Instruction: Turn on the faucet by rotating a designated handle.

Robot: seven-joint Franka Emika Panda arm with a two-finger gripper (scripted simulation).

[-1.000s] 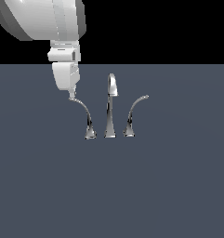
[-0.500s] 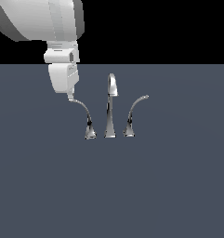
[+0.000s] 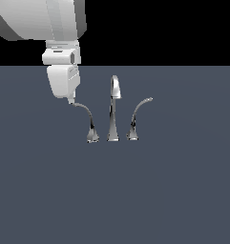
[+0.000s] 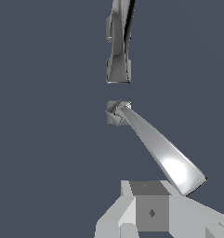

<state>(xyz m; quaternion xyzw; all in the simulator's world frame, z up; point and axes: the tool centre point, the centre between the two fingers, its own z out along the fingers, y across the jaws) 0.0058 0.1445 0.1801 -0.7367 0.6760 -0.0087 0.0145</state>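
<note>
Gripper (image 3: 71, 101) at handle (image 3: 86, 116) tip, upper left; handle runs down-right to base. Jaw opening unclear.

A flat, plain slate-grey bench (image 3: 183, 190) fills the lower part of the exterior view. Behind its far edge lies a black backdrop (image 3: 173, 28).
</note>
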